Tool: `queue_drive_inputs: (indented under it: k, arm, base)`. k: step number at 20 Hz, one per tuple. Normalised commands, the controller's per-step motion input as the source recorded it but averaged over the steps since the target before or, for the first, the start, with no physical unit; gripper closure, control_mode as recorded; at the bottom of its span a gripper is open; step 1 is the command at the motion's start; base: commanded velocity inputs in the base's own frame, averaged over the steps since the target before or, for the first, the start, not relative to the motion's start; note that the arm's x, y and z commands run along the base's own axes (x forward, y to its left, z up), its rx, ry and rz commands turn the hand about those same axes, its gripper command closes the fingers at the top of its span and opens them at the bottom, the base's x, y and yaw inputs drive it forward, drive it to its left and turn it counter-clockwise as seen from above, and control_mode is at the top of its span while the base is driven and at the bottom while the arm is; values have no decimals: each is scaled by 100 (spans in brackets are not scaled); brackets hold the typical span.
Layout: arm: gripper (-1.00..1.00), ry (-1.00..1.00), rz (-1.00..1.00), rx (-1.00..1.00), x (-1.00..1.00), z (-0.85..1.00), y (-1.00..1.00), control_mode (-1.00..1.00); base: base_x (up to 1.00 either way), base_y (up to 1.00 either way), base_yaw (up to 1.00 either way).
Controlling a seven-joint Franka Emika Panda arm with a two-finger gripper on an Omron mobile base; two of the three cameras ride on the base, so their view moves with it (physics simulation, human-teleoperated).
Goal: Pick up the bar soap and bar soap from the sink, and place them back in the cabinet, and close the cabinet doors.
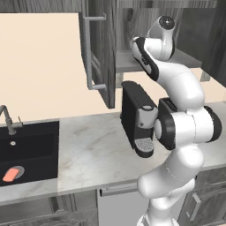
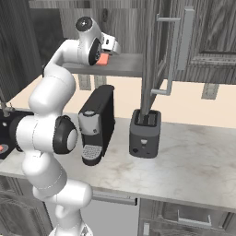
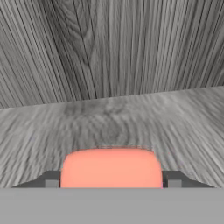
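Note:
One salmon-orange bar soap (image 3: pixel 111 168) sits between my gripper's (image 3: pixel 113 183) dark fingertips, low over the grey wood-grain shelf (image 3: pixel 113 118) inside the cabinet. From the right base view the same soap (image 2: pixel 103 59) shows at my gripper (image 2: pixel 107 53), near the middle of the shelf. Both cabinet doors stand open: one (image 1: pixel 99 48) with its long silver handle (image 1: pixel 88 53), the other (image 2: pixel 154 55) seen edge-on. The second bar soap (image 1: pixel 12 174) lies on the floor of the black sink (image 1: pixel 35 145), far down to the left of my arm.
A black coffee machine (image 1: pixel 139 119) stands on the marble counter (image 1: pixel 92 154) under the shelf, right beside my arm. A dark toaster (image 2: pixel 145 133) sits to its right below the open door. A grey faucet (image 1: pixel 6 119) rises behind the sink.

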Motion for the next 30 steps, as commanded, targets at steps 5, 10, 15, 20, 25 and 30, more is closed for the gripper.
queue_drive_inputs:
  k: [5,10,15,20,25,30]
  arm:
    - [-100,-4,0,0,0,-4,0,-100]
    - [-100,-11,0,0,0,-13,0,-100]
    - [-100,-12,0,0,-7,-18,0,-100]
    - [-100,-8,0,0,-22,-7,0,-100]
    - [-100,-1,0,0,-36,4,0,-100]
    - [-100,0,0,-1,-38,9,0,-100]
  base:
    - [0,0,0]
    - [0,0,0]
    - [0,0,0]
    - [0,0,0]
    - [0,0,0]
    - [0,0,0]
